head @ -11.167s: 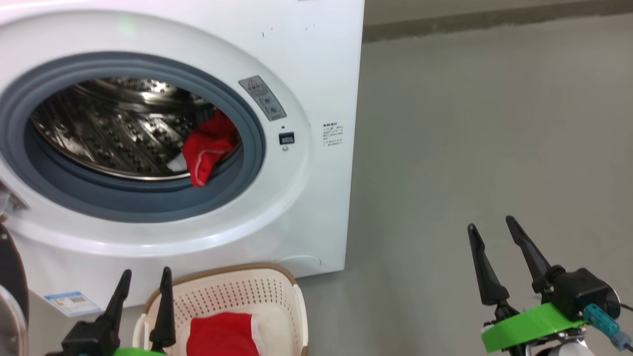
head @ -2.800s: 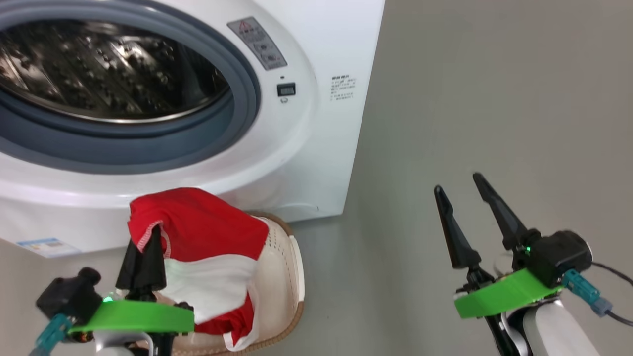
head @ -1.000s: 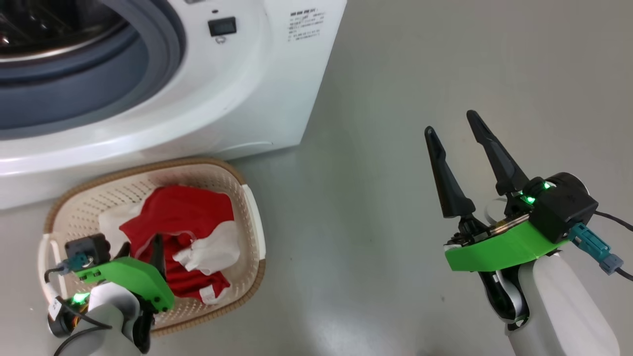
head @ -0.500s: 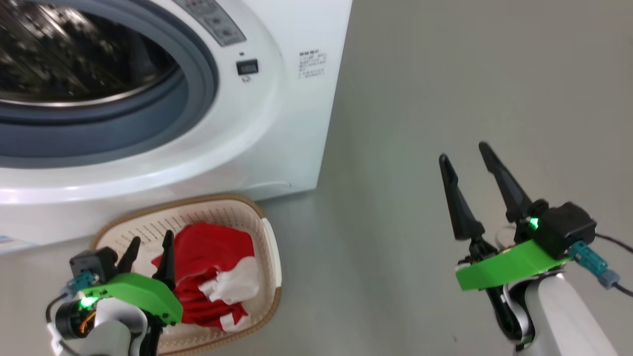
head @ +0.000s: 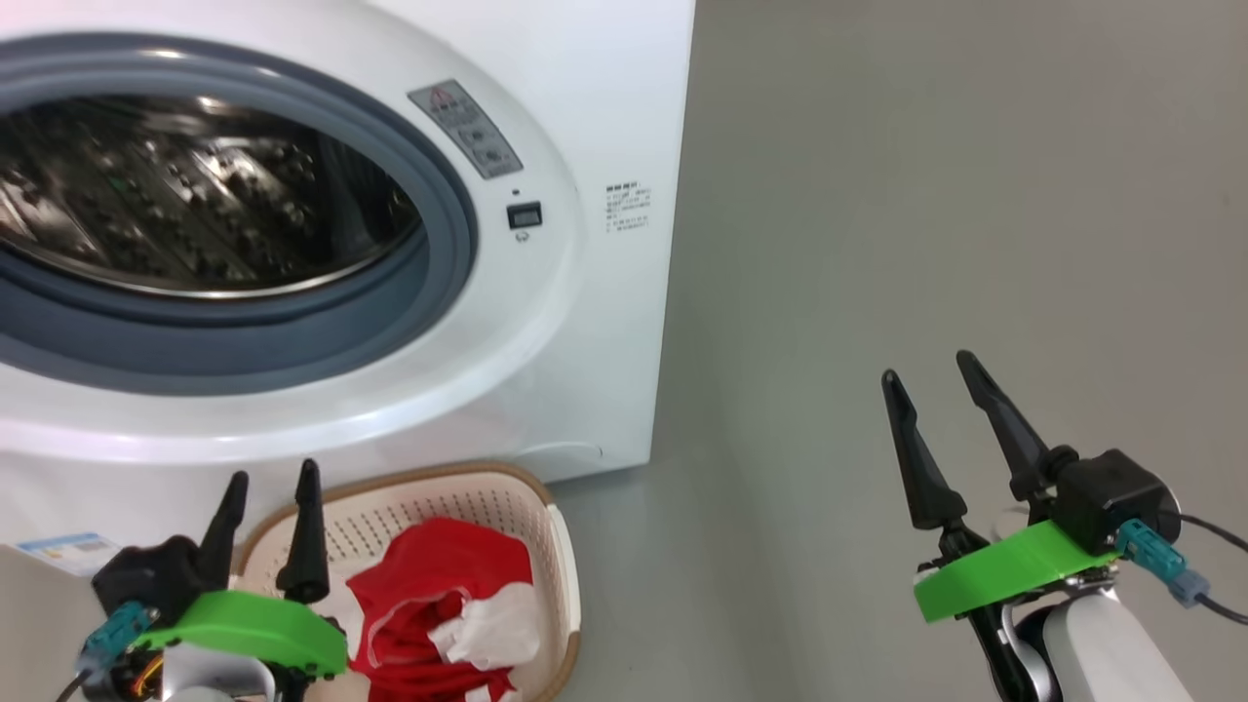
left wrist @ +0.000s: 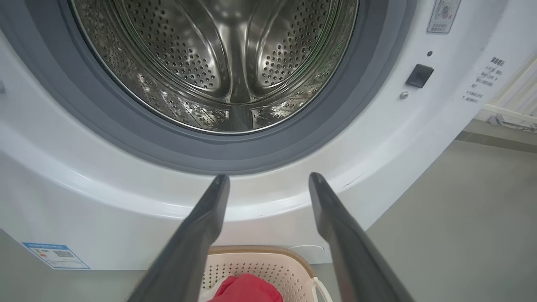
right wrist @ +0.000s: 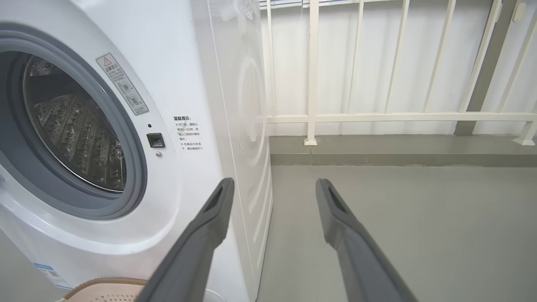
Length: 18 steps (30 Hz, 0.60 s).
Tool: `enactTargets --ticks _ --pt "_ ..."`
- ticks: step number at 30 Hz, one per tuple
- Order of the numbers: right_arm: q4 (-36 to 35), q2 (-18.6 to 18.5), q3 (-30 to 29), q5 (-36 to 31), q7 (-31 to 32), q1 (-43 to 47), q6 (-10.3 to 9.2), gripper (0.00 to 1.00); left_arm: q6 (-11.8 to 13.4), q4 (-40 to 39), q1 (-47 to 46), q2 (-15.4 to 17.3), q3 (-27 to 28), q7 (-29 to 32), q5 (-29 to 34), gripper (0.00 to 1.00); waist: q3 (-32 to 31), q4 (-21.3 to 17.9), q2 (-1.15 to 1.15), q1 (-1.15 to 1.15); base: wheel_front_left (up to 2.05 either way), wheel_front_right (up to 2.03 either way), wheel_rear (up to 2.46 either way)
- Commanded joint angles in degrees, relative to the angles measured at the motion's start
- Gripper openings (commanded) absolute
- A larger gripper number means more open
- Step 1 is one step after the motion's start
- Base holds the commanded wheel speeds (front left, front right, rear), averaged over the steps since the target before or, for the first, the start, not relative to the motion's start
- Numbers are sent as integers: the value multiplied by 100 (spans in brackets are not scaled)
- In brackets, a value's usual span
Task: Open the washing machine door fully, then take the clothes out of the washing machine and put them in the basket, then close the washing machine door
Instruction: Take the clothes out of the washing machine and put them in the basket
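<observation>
Clothes (head: 419, 595), crumpled red, in perforated basket (head: 439, 507)

Head view angled down, wrist views low, near, all sharing washing machine (head: 585, 322)

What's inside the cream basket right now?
Bright red clothes with white panels lie in the cream perforated plastic basket with brown rim; its floor beneath them is covered.

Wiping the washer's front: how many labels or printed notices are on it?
3: grey warning label right of the drum opening, black printed text near the right edge, blue label at lower left. Others may be hidden.
</observation>
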Motion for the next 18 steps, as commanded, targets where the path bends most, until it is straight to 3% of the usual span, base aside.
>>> enactTargets --ticks 1,18 --pt "-79 2 75 -39 -37 34 37 100 2 -292 103 75 227 -69 81 100 -240 33 0 0 0 0 0" --pt "-135 2 -20 -127 -37 403 37 100 -35 -1764 1102 -58 427 -70 372 100 -860 66 0 0 0 0 0"
